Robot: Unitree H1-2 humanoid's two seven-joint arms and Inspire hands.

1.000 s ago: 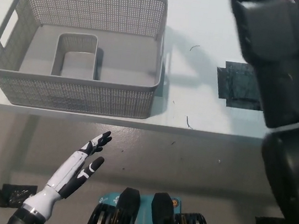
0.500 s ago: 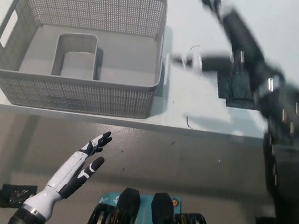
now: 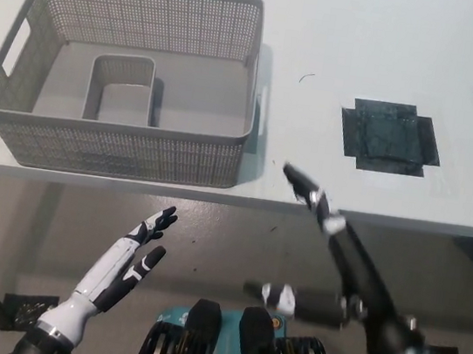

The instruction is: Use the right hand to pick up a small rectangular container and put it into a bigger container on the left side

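The small rectangular container (image 3: 123, 89) sits inside the big gray basket (image 3: 117, 148), on the basket's floor, a bit left of the middle. It stands the right way up with its open top facing the camera. Its long side runs from the near wall of the basket toward the far wall, and its short side runs left to right. Its near end is right by the basket's front wall, which hides the very bottom of it. The basket has walls full of tiny holes and a handle slot on its left end. It stands on the white table (image 3: 395, 50), at the left side.

A dark square patch (image 3: 389, 139) lies flat on the table, well apart from the basket, off to the right.

The black right hand (image 3: 330, 265) is low in the picture, in front of the table edge. It holds nothing. Its fingers are spread wide apart, one reaching up to the table edge and one sticking out to the left. The hand looks blurry, and the arm is cut off at the bottom right corner.

The white left hand (image 3: 123, 262) rests at the lower left, below the table. Its fingers are out straight and a little apart, with nothing in them.
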